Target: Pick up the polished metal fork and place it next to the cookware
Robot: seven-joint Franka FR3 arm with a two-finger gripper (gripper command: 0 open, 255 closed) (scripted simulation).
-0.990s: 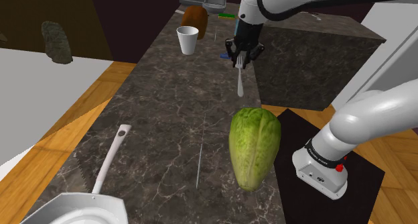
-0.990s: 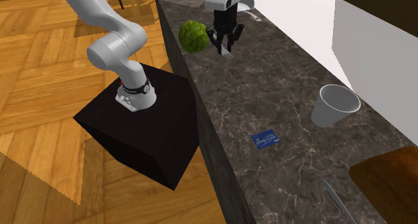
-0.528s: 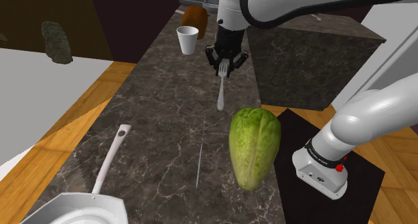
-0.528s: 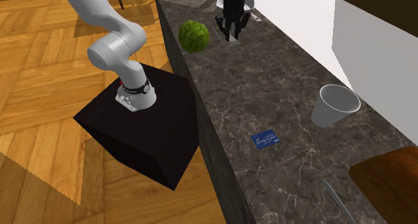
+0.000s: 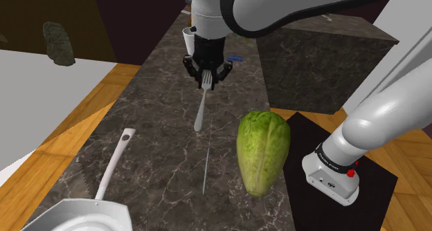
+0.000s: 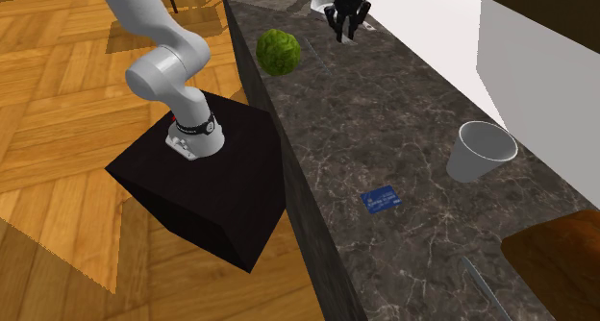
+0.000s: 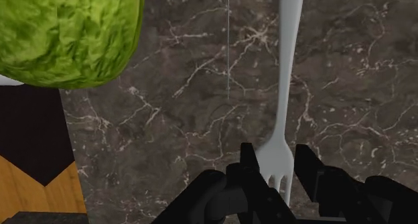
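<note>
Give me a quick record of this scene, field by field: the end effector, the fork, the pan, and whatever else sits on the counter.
end effector: shut on the fork's tine end
fork: pale, handle hanging down over the dark marbled counter
pan: pale, at the shoulder view's lower left, apart from the fork
lettuce: green, lying to the fork's right in the shoulder view
cup: white, upright
card: blue, flat on the counter
task status: fork lifted, not yet beside the pan
</note>
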